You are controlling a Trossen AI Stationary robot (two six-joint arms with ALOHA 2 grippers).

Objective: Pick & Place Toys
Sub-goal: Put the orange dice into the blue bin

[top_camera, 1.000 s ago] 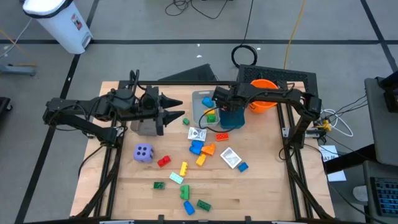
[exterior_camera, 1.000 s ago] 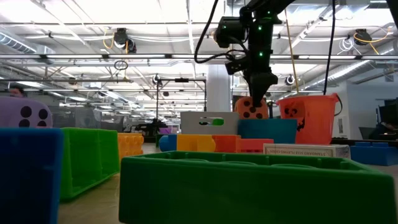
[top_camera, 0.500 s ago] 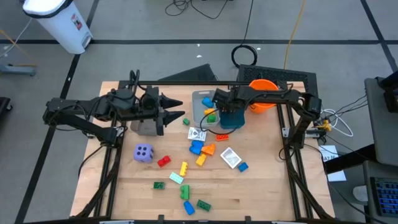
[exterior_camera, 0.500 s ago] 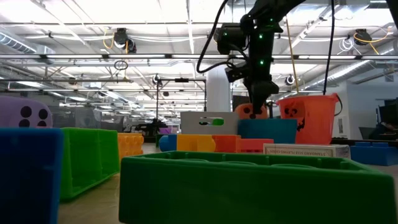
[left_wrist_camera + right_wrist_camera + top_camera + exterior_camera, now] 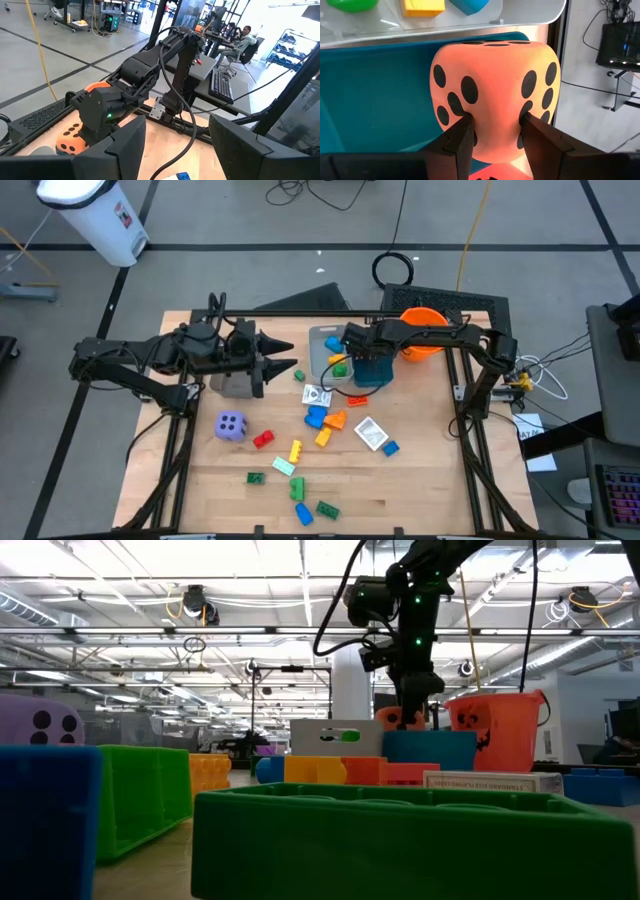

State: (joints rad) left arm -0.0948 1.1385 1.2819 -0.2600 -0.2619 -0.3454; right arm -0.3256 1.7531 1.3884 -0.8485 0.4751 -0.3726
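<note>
My right gripper (image 5: 495, 125) is shut on an orange black-dotted die (image 5: 495, 85) over the teal bin (image 5: 375, 100), seen at the table's far middle (image 5: 372, 368). In the low view the die's top (image 5: 400, 718) shows just above the bin's wall (image 5: 430, 750), under the gripper (image 5: 412, 705). My left gripper (image 5: 285, 360) hangs open and high over the table's left, holding nothing. A purple die (image 5: 230, 425), coloured bricks (image 5: 322, 420) and white packets (image 5: 370, 432) lie flat on the wood. My right gripper pinches the orange die by two adjacent dotted faces (image 5: 462, 107), low on the side nearest the wrist, between its two fingers (image 5: 540, 137). The fingers slant down from the table's right. The die's underside is hidden by the bin wall, so whether it rests there cannot be told.
A pale grey bin (image 5: 325, 342) holding green, yellow and blue bricks (image 5: 422, 5) stands beside the teal bin. A darker grey bin (image 5: 235, 383) sits below my left arm. An orange bucket (image 5: 422, 320) stands at the far right. Green bricks (image 5: 400, 840) lie near the front edge.
My right gripper has sunk a little with the orange die: a second ago the die showed whole above the teal bin's wall, now only its top shows.
</note>
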